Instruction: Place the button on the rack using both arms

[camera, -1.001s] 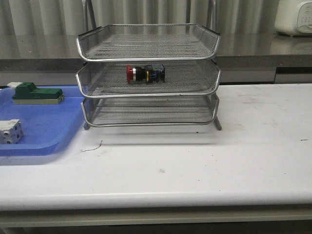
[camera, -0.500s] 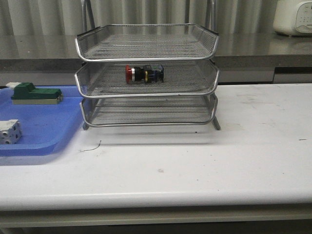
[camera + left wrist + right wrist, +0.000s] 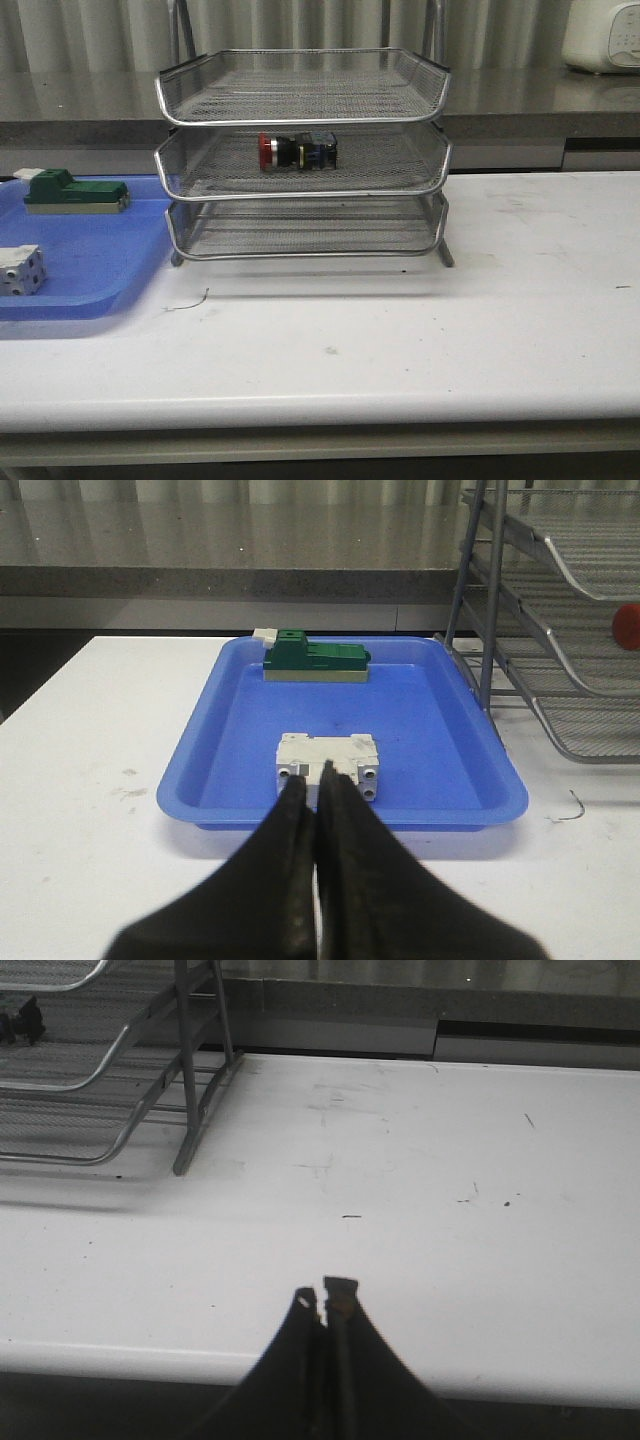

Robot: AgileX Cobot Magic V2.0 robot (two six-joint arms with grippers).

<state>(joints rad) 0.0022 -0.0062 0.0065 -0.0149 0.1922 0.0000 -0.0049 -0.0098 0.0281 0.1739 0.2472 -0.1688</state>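
Observation:
The button, red head to the left and dark body with yellow marks, lies on its side in the middle tier of the silver wire-mesh rack. Its red head shows at the edge of the left wrist view, and its dark end in the right wrist view. Neither arm appears in the front view. My left gripper is shut with nothing in it, near the table's front edge before the blue tray. My right gripper is shut and empty, well above the table's front edge, right of the rack.
A flat blue tray left of the rack holds a green-and-white block at the back and a white block near the front. In the left wrist view the white block lies just past my fingertips. A white appliance stands on the back counter.

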